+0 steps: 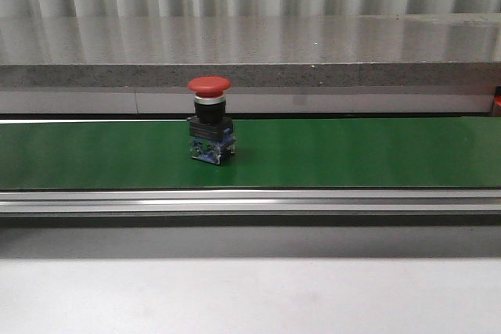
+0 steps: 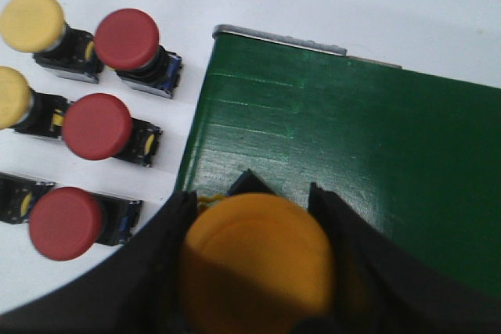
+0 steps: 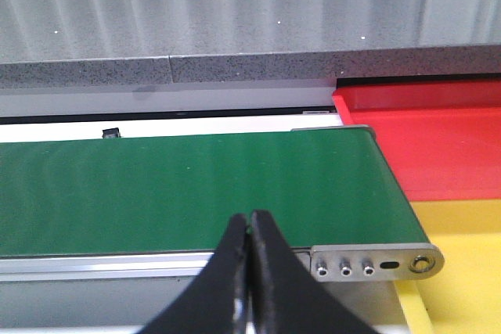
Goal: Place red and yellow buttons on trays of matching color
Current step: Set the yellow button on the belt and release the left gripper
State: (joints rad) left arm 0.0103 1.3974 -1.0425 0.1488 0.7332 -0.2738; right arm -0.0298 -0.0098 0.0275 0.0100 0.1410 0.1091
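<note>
Belt: a long green conveyor belt (image 1: 352, 150) with a brushed aluminium side rail runs across the white desk (image 1: 250, 295); in the front view it fills the middle band from 9 to 3 o'clock.
Trays: a flat red plastic tray (image 3: 438, 138) and a flat yellow plastic tray (image 3: 462, 263) lie just past the belt's end, red at 3 o'clock and yellow at 4 to 5 o'clock in the right wrist view.
Red button on belt: a red mushroom-head push button with black collar and blue-grey contact block (image 1: 209, 119) stands upright on the belt, just left of centre.
Held button: the left claw (image 2: 254, 263) is closed on a yellow mushroom-head push button (image 2: 254, 260), at the belt's near end.
Spare buttons: more red and yellow push buttons (image 2: 98, 127) stand on the desk beside the belt, at 9 to 10 o'clock in the left wrist view.
Right claw: the right claw (image 3: 249, 271) has its tips pressed together, holding nothing.
Handling: likely rigid, light, top-heavy; the smooth domed cap may slip, so gripping the collar or block seems safer.
Hidden: the held button's body is covered by the claw; both trays are cut off by the frame.
</note>
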